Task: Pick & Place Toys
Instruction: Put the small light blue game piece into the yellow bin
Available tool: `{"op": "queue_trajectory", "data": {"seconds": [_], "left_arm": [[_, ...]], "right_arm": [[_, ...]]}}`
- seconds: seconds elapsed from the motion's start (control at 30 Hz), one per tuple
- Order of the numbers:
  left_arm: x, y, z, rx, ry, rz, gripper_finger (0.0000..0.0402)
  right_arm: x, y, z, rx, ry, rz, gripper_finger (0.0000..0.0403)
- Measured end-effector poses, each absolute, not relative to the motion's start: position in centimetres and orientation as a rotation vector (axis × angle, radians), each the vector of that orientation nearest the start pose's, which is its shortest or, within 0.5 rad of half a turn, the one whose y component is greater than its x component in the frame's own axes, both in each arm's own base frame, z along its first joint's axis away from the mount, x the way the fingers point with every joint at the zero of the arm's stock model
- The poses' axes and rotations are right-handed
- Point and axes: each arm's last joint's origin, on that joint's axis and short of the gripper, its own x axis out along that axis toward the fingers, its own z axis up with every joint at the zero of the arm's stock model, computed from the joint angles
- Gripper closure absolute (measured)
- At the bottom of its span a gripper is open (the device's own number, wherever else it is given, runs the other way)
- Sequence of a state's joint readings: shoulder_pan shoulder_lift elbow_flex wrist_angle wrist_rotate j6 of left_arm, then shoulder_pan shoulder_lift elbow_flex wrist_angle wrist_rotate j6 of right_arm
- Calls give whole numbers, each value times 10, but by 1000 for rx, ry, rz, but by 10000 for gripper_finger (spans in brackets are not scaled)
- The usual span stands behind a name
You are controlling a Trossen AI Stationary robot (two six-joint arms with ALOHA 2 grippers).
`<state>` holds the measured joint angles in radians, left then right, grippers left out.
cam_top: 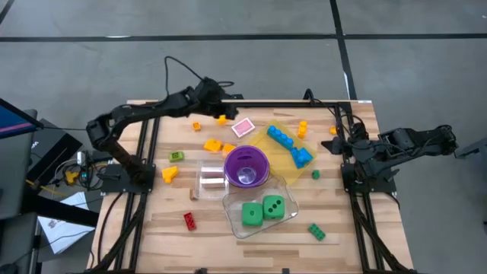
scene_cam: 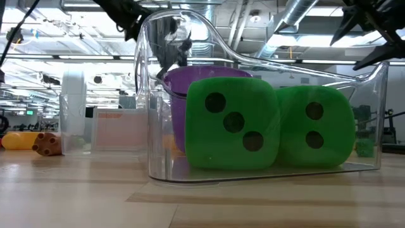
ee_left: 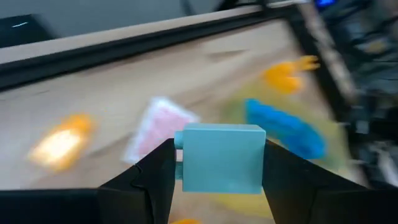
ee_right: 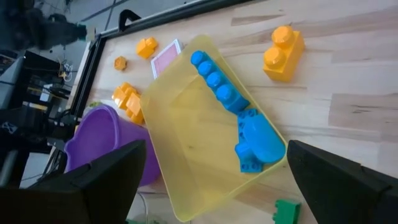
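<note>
From above, the left tool (cam_top: 219,97) hangs over the far edge of the counter (cam_top: 342,221), near the pink card (cam_top: 243,127). The right tool (cam_top: 344,144) waits at the right side, jaws wide.

From low down, two green dice (scene_cam: 233,123) sit in a clear tub (scene_cam: 373,126).

The left wrist view shows the left tool holding a light blue block (ee_left: 221,157). I think it should carry the block level, stop right over a bin, then let go.

The right wrist view shows blue bricks (ee_right: 217,84) in the yellow tray (ee_right: 186,149).

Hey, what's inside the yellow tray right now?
Two blue pieces lie in the yellow tray: a long studded blue brick along one wall and a rounder blue piece in a corner. Nothing there is covered.
</note>
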<state>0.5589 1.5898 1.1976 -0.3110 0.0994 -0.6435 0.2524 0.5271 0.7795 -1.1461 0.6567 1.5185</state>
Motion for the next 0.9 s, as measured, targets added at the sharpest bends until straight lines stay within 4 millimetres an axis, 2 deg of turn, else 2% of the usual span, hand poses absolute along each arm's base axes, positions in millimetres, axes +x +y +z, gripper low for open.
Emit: {"op": "queue_trajectory", "data": {"seconds": [0.27, 0.47, 0.6, 0.73, 0.9], "left_arm": [[334, 135, 306, -748, 407, 448, 213], [354, 110, 336, -693, 319, 381, 213], [381, 92, 338, -671, 321, 352, 213], [421, 73, 336, -654, 322, 299, 213], [466, 53, 322, -589, 354, 276, 213]], "right_arm": [[74, 0, 286, 1017, 319, -869, 23], [74, 0, 286, 1009, 323, -867, 23], [75, 1, 287, 979, 332, -839, 23], [77, 3, 291, 983, 345, -767, 23], [77, 5, 298, 972, 340, -634, 23]]}}
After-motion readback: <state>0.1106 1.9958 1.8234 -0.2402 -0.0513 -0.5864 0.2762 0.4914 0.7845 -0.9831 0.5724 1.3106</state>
